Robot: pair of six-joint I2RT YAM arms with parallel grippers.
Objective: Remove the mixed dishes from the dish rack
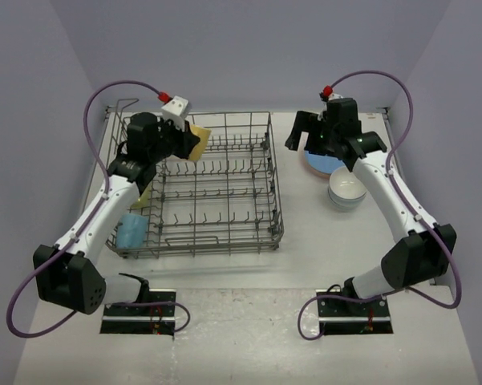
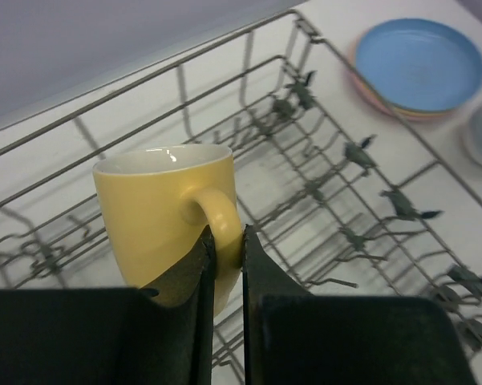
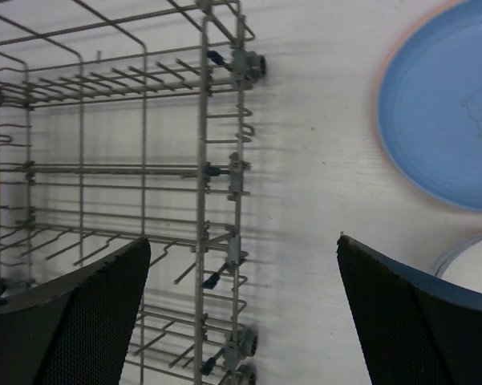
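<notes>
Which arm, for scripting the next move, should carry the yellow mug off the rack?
Left: the left fingers are shut on the mug by its handle, over the rack. The right fingers stand open, empty, beside the plate.

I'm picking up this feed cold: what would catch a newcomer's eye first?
The yellow mug, pinched by its handle in the left claw, hangs over the far middle part of the dish rack. Right of the rack, a blue plate tops a stack on the table beside nested white bowls. The right claw is wide open and empty above the table near those plates.
</notes>
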